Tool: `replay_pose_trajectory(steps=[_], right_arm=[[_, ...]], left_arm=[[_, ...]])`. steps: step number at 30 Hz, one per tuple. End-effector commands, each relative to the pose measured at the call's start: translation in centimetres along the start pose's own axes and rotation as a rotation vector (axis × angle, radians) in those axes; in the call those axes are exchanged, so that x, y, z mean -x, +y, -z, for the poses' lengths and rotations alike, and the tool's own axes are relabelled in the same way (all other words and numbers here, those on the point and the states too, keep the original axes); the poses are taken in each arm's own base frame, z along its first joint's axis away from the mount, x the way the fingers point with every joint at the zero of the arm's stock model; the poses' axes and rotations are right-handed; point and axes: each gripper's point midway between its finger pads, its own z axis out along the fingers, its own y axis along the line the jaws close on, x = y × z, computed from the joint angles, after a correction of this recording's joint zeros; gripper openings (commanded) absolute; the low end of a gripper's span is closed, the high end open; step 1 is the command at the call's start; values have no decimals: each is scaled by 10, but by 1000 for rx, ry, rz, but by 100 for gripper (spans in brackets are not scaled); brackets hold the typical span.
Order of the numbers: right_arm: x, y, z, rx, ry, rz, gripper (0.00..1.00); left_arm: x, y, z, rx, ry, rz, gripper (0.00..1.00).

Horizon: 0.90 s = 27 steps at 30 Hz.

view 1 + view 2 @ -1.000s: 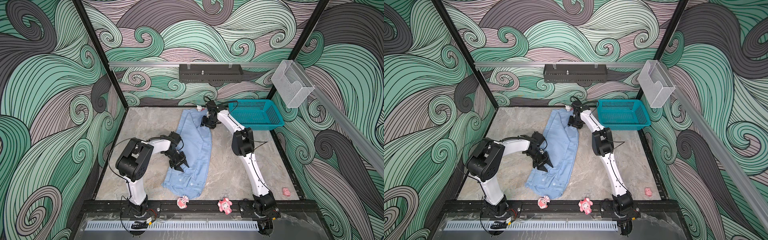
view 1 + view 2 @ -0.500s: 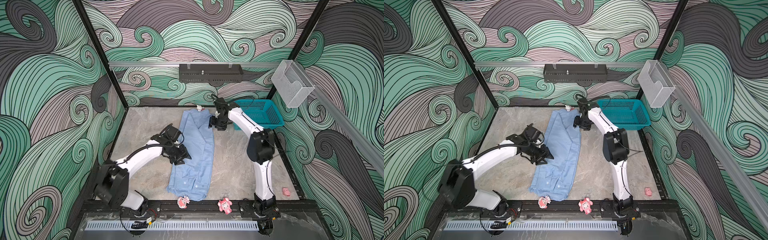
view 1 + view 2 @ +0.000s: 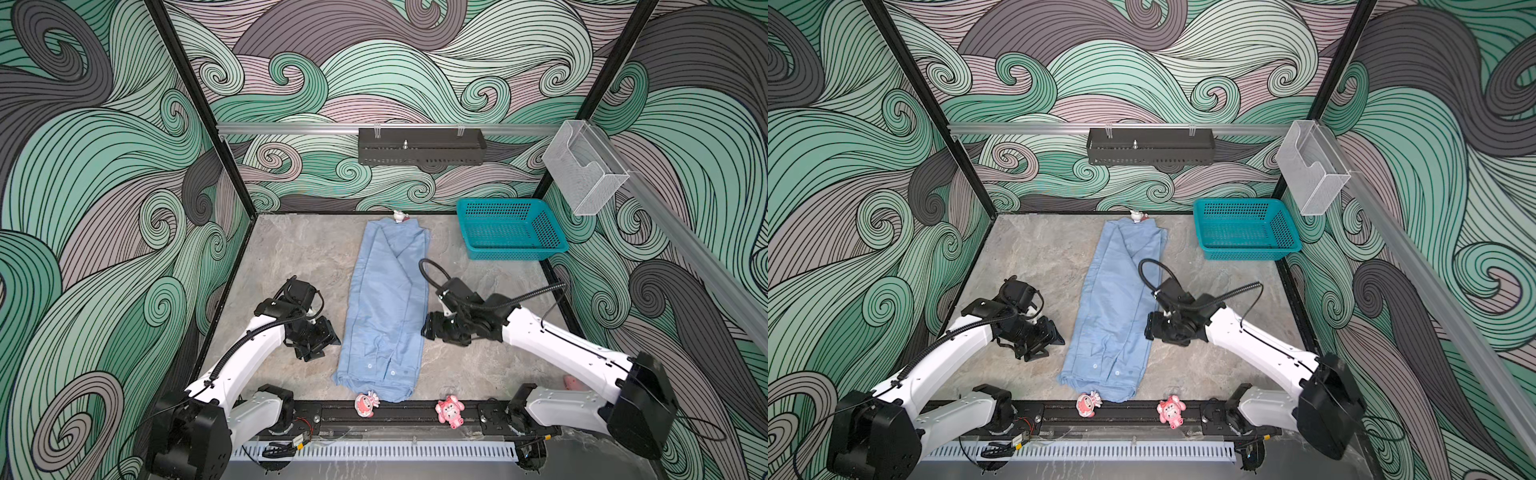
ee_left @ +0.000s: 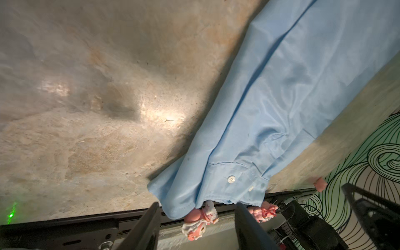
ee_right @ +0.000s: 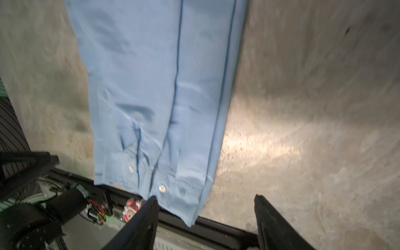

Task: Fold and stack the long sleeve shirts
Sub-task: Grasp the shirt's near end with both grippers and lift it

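Blue shirt (image 3: 384,307), stone tabletop (image 3: 299,257) along edges

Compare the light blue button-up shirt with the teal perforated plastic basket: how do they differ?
The light blue button-up shirt lies flat, a long strip down the middle of the grey table; the teal perforated plastic basket stands in its far right corner. The shirt is soft cloth; the basket is rigid and empty. Both rest on that table.
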Motion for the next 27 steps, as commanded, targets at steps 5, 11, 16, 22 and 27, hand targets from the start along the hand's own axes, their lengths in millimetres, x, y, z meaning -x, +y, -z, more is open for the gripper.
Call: replay_pose_trajectory(steps=[5, 11, 16, 22, 27], right_arm=[[-35, 6, -23, 41, -34, -91, 72], [-51, 7, -44, 47, -5, -85, 74], [-61, 18, -62, 89, 32, -89, 75], [-76, 22, -74, 84, 78, -78, 75], [-91, 24, -84, 83, 111, -83, 76]], left_arm=[[-2, 13, -28, -11, 11, 79, 62], [-3, 13, -46, -28, 9, 78, 62], [-9, 1, -55, -60, 10, 29, 62], [-25, 10, -70, -25, 63, 39, 59], [-35, 19, -74, 6, 95, 50, 55]])
